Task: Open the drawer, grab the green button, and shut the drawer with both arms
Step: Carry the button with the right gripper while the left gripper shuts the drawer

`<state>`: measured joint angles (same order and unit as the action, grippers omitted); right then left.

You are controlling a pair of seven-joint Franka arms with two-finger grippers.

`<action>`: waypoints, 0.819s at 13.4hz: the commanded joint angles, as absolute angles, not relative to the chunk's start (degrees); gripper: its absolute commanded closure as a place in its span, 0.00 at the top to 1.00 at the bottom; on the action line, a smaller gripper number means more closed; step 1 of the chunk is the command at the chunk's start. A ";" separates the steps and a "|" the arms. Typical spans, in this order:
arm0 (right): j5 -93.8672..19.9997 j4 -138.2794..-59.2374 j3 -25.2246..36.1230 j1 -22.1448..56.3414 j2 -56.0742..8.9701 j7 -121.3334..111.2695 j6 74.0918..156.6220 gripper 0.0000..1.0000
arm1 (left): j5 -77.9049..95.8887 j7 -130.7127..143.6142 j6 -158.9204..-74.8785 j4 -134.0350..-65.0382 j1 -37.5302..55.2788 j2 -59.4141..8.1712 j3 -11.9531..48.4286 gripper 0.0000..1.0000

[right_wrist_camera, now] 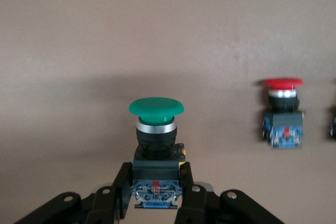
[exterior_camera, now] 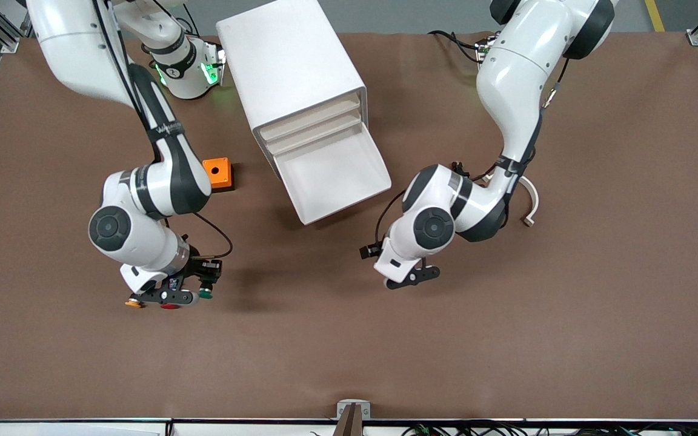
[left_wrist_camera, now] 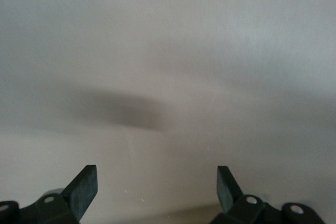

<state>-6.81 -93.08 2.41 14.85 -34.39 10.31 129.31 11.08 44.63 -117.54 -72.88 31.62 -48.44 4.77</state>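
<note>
The white cabinet (exterior_camera: 291, 60) stands at the middle of the table. Its third drawer (exterior_camera: 331, 175) is pulled out and its tray shows empty. My right gripper (exterior_camera: 199, 288) is low over the table toward the right arm's end. It is shut on the blue-grey block of the green-capped button (exterior_camera: 205, 293). The right wrist view shows the button (right_wrist_camera: 156, 109) upright between my fingers (right_wrist_camera: 122, 182), with the right gripper (right_wrist_camera: 156, 177) closed around its block. My left gripper (exterior_camera: 411, 277) is open and empty over the table by the drawer. The left wrist view shows the left gripper (left_wrist_camera: 157, 187) over a bare surface.
A red-capped button (exterior_camera: 170, 306) and an orange-capped button (exterior_camera: 134, 303) lie on the table beside the right gripper. The red one also shows in the right wrist view (right_wrist_camera: 283, 114). An orange box (exterior_camera: 217, 172) sits next to the cabinet, toward the right arm's end.
</note>
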 commanded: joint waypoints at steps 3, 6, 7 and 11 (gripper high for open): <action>-7.29 -92.29 1.23 12.75 -39.81 4.75 135.70 0.06 | 10.55 54.83 -117.60 -75.67 37.17 -47.37 4.57 1.00; -7.12 -92.37 1.23 12.31 -41.83 4.66 137.90 0.09 | 10.55 59.66 -117.51 -76.90 40.59 -47.29 4.57 1.00; -7.12 -92.55 1.23 12.13 -41.84 4.66 137.81 0.11 | 10.55 61.42 -117.51 -76.90 41.82 -47.29 4.57 1.00; -7.21 -92.37 1.23 11.86 -41.57 5.53 137.90 1.00 | 10.55 68.72 -115.06 -76.82 45.96 -46.85 4.66 1.00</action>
